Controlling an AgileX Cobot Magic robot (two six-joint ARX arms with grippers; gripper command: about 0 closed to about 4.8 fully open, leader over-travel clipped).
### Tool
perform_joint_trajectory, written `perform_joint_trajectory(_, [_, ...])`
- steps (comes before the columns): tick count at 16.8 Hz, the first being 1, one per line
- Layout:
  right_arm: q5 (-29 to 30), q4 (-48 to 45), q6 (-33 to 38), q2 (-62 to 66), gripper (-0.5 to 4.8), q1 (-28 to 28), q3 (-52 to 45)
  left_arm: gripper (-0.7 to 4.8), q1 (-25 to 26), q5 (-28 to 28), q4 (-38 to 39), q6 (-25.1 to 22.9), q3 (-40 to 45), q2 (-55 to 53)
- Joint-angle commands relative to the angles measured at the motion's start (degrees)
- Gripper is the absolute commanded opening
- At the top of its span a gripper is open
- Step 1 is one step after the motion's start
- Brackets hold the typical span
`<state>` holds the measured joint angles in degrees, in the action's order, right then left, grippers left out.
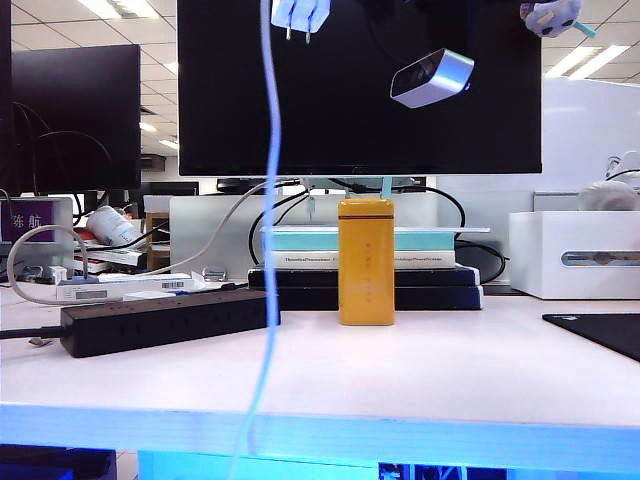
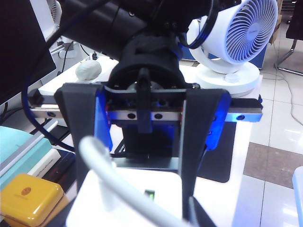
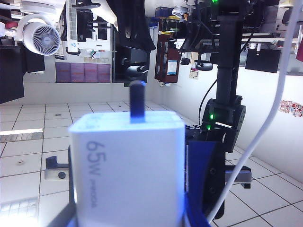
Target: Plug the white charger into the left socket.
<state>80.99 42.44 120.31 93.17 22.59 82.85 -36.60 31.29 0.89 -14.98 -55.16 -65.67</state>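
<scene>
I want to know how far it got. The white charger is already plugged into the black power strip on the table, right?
No. The exterior view shows the charger high above the table, prongs bare, its cable hanging down. The power strip lies on the table with nothing plugged in.

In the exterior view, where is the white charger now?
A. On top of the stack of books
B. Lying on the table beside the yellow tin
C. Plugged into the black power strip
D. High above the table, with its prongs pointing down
D: the white charger sits at the top edge of the exterior view, metal prongs pointing down, its cable hanging past the black power strip on the table.
</scene>
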Motion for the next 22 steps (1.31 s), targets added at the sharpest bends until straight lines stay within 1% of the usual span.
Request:
perform_joint_trajectory(1, [1.0,-0.3,1.4,-0.5,0.35,0.3,0.3,1.47,0.1,-1.9,-1.8,0.0,-0.2,-0.2])
perform_joint_trajectory(18, [1.0,-0.3,1.0,-0.5,0.35,0.3,0.3,1.51,0.1,-1.9,-1.8,0.0,-0.2,-0.2])
perform_joint_trajectory(19, [-4.8,0.0,1.6,-0.5,0.36,0.2,0.3,1.51,0.1,-1.9,-1.8,0.0,-0.2,-0.2])
perform_joint_trajectory(20, [-6.9,0.4,1.6,-0.5,0.37,0.2,0.3,1.51,0.1,-1.9,-1.8,0.3,-0.2,-0.2])
perform_joint_trajectory(22, [-7.0,0.7,1.2,-0.5,0.40,0.2,0.3,1.51,0.1,-1.9,-1.8,0.4,-0.2,-0.2])
